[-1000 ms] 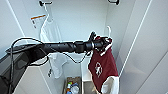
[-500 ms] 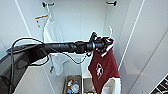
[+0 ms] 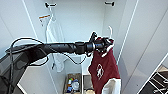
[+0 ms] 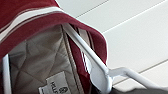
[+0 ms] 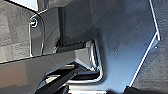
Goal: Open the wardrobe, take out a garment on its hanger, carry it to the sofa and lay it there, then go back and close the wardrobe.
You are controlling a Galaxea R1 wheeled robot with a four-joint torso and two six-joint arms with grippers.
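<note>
The wardrobe stands open in front of me, its white doors swung out to both sides. My left arm reaches into it from the left. Its gripper is shut on the white hanger, whose curved hook stands free in the air below the rail fittings. The garment, a dark maroon jacket with a white emblem and white sleeves, hangs from it inside the right half. In the left wrist view the hanger runs under the jacket's striped collar, with quilted lining and a label showing.
A plain white shirt hangs on its own hanger in the wardrobe's left half. A box of small items sits on the wardrobe floor. The open right door stands close beside the jacket. Dark flooring shows at the lower right.
The left arm has shifted the hanger and jacket slightly to the right. The grip on the hanger is unchanged.
</note>
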